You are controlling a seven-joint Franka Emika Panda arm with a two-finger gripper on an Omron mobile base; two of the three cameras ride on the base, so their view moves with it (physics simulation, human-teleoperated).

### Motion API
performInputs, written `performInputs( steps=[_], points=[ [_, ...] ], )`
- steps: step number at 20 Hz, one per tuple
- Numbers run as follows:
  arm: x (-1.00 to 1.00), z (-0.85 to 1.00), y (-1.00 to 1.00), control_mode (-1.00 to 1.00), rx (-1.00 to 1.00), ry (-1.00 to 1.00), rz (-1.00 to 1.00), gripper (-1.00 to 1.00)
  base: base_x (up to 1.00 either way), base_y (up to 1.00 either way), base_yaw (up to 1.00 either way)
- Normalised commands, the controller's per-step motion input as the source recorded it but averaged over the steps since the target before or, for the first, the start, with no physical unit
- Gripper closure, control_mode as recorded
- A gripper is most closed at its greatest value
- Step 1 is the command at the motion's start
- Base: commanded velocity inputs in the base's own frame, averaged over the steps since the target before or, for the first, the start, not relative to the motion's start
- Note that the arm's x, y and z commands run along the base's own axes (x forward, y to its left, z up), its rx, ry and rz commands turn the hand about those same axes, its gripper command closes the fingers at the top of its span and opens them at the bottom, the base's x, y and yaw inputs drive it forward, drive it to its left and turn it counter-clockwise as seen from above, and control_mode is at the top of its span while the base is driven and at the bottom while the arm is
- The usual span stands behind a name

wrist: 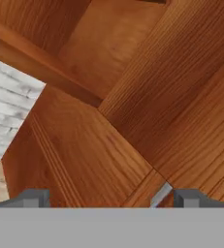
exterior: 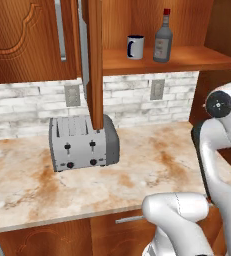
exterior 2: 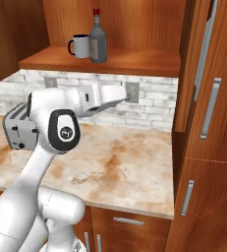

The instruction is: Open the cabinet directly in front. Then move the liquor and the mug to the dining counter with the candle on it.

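Observation:
The cabinet (exterior: 152, 20) stands open. Its left door (exterior: 93, 60) is swung out edge-on over the worktop, and its right door (exterior 2: 187, 64) hangs open by the tall unit. On its shelf (exterior: 187, 57) stand the white mug (exterior: 135, 47) (exterior 2: 79, 46) and, right of it, the red-capped liquor (exterior: 163, 44) (exterior 2: 98, 39). In the hand view my gripper (wrist: 111, 198) is open with nothing between its fingertips (wrist: 36, 197). It faces wooden panels close up, with a silver handle (wrist: 161, 193) beside the right tip. The dining counter and the candle are out of view.
A silver toaster (exterior: 82, 142) (exterior 2: 19, 125) sits on the marble worktop (exterior: 152, 165) under the open left door. A white brick backsplash with outlets (exterior: 157, 89) runs behind. A tall wooden unit with bar handles (exterior 2: 211, 108) bounds the right side. Drawers lie below the worktop edge.

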Motion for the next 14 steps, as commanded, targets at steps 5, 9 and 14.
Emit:
performInputs(
  steps=[5, 9, 14],
  points=[
    [0.0, 0.29, 0.97, -1.0, 0.02, 0.0, 0.58, -1.0, 0.0, 0.0, 0.0],
    [0.0, 0.52, 0.71, -1.0, 0.18, 0.0, 0.37, -1.0, 0.0, 0.0, 0.0],
    [0.21, 0.63, 0.26, -1.0, 0.21, 0.15, 0.22, -1.0, 0.0, 0.0, 0.0]
  ],
)
